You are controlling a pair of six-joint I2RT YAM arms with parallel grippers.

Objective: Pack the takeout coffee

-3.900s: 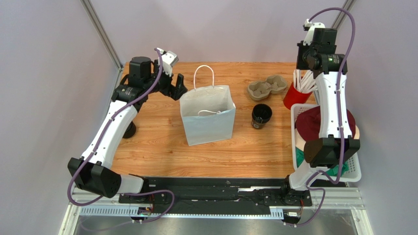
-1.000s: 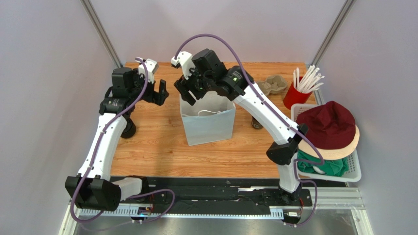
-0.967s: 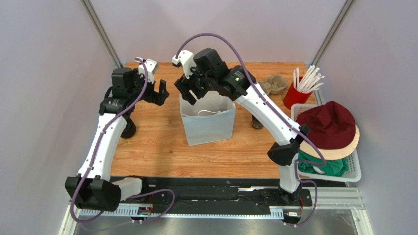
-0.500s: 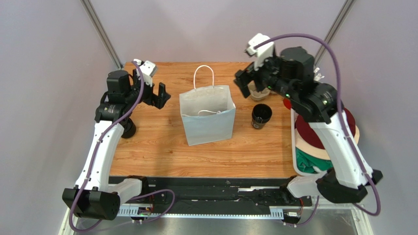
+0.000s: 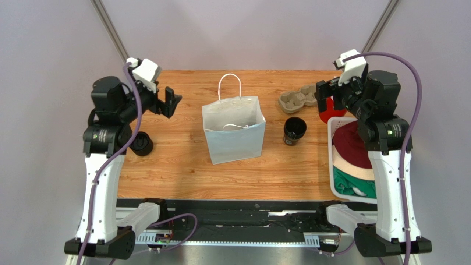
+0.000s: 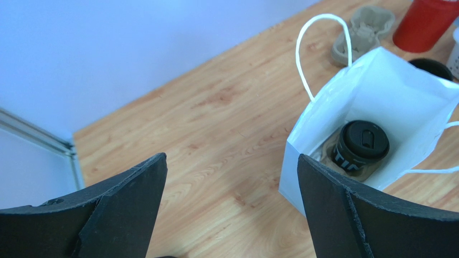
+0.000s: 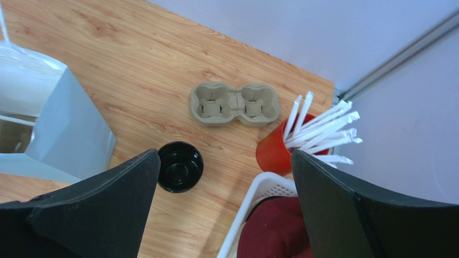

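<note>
White paper carrier bag with cord handles (image 5: 235,144) stands upright at mid-counter, mouth open. From the left wrist view, looking down into it: the lidded black disposable coffee cup (image 6: 362,146) sits upright on the bag floor, pale lettering on its side only partly readable. A brown piece (image 6: 329,152) shows under and beside it; I cannot tell what it is. The wooden counter (image 5: 182,165) carries the rest. Just right of the bag, apart from it, stands an open-topped black cup (image 5: 294,130); the right wrist view shows only a dark inner wall and base. Behind that cup lies a brown moulded-pulp two-well carrier (image 5: 300,98), flat, wells facing up. To its right is a red cup (image 7: 275,150) packed with white wrapped straws (image 7: 323,126) that fan out toward the right. Next to the red cup is a white plastic basket (image 5: 332,160) at the right edge; it holds a maroon hat (image 5: 348,144) on top, a tan brim (image 5: 354,165) under it and green cloth (image 5: 347,181) lower down. A black round object (image 5: 141,144) sits by the left arm, kind unclear. Left end effector (image 6: 230,161) is raised over the far-left counter, fingers spread wide, gripping nothing. Right end effector (image 7: 225,156) is raised above the red cup and basket corner, fingers likewise spread wide, gripping nothing.
</note>
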